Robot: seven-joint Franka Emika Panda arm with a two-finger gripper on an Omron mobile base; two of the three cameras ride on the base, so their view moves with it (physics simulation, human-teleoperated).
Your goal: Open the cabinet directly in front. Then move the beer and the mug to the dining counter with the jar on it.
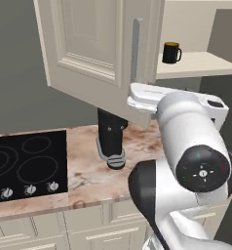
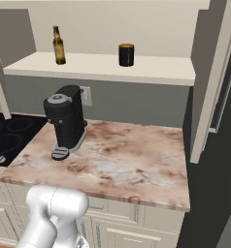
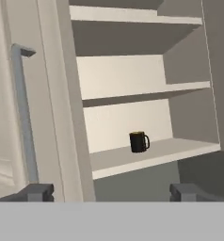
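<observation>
left base view: the cream wall cabinet door hangs open, and the small dark mug sits on its pale shelf.

right base view: the slim brown beer bottle stands well apart from the mug.

hand view: the end effector fingers are wide apart, holding nothing. pick one, go in straight, and miss the door.

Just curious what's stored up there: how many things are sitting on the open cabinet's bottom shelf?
2. The beer stands at the shelf's left end, and the mug stands near the middle, well apart from it. In the left base view the open door covers part of the shelf, so something might be hidden there.
</observation>
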